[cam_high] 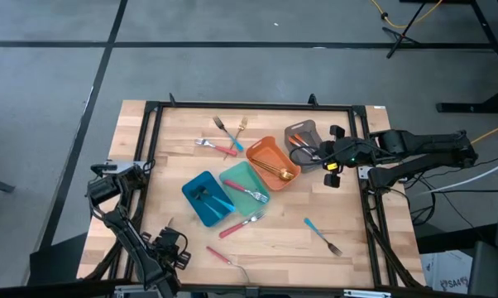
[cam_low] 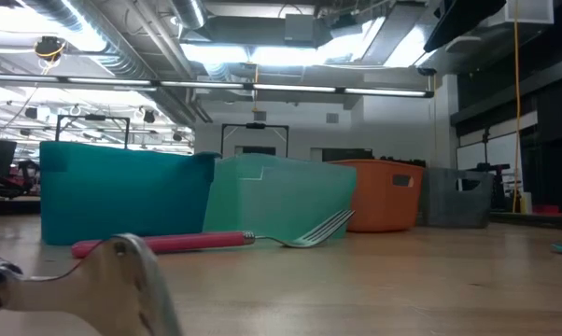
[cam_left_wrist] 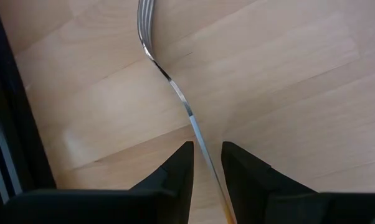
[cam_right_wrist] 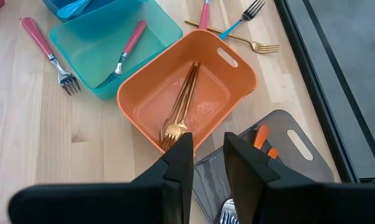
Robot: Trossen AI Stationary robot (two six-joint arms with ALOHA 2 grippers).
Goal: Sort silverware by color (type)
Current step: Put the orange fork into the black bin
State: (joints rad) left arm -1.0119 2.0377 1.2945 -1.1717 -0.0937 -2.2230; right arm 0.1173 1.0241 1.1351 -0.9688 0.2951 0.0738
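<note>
1. High view: we see four trays grouped mid-table: a blue tray point(cam_high: 208, 199), a teal tray point(cam_high: 247, 189), an orange tray point(cam_high: 272, 161) and a grey tray point(cam_high: 303, 136).
2. The right gripper point(cam_high: 333, 165) hangs just beside the grey tray, at the table's right side. In the right wrist view its fingers point(cam_right_wrist: 178, 165) stand slightly apart with nothing between them, above the edge where the orange and grey trays meet.
3. Gold forks point(cam_right_wrist: 181, 106) lie in the orange tray; orange-handled pieces point(cam_right_wrist: 262, 140) lie in the grey tray; a pink-handled fork point(cam_right_wrist: 126, 50) lies in the teal tray.
4. The left gripper point(cam_high: 170, 248) sits low at the table's near left corner. In the left wrist view its fingers point(cam_left_wrist: 181, 168) straddle a slim silver fork point(cam_left_wrist: 169, 81) lying on the wood; we cannot tell whether they pinch it.
5. Loose on the table we see a pink fork point(cam_high: 237, 226) beside the teal tray, a blue fork point(cam_high: 322, 235) near the right, and a crossed cluster point(cam_high: 226, 136) behind the trays.
</note>
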